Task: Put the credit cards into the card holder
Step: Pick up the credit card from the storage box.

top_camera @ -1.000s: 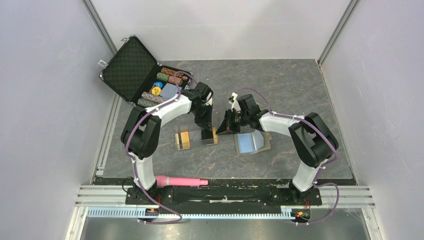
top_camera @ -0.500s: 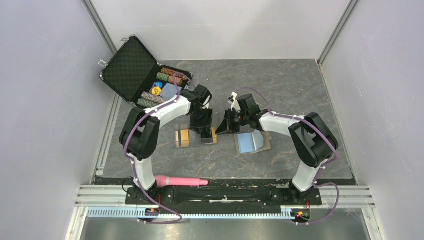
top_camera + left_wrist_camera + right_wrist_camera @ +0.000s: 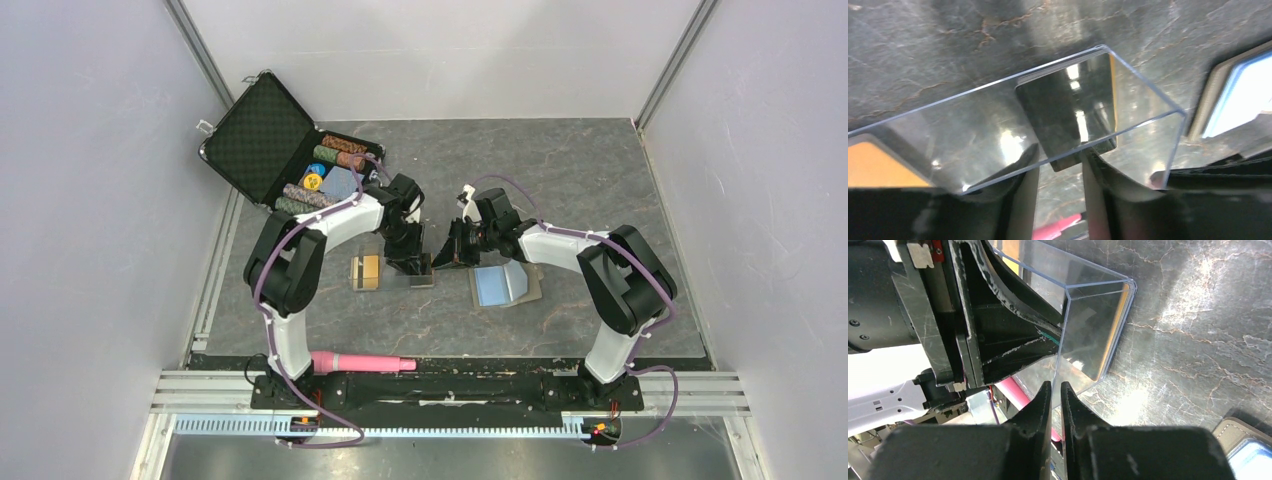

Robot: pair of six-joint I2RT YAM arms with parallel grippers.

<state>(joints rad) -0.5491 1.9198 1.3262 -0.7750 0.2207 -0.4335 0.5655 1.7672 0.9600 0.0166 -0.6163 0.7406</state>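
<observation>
Left wrist view looks through a clear plastic box [image 3: 973, 135] at the glossy black card [image 3: 1065, 112] inside it, with a thin orange edge showing along one side, probably a second card. The left gripper [image 3: 1060, 175] has its fingers narrowly apart at the card's near end. I cannot tell whether they touch it.

From the right wrist, the right gripper [image 3: 1055, 400] is nearly closed, apparently pinching the box's wall. The top view puts the box mid-bench, with an orange card [image 3: 366, 271] inside its left end. The card holder [image 3: 503, 285] lies open, blue side up, just beside it toward the right edge.

The step looks like drawing the black card out. It is thin and slick, so the left fingers should close on its short end squarely and lift along the wall. The right pinch should stay firm so the light box does not skid.
</observation>
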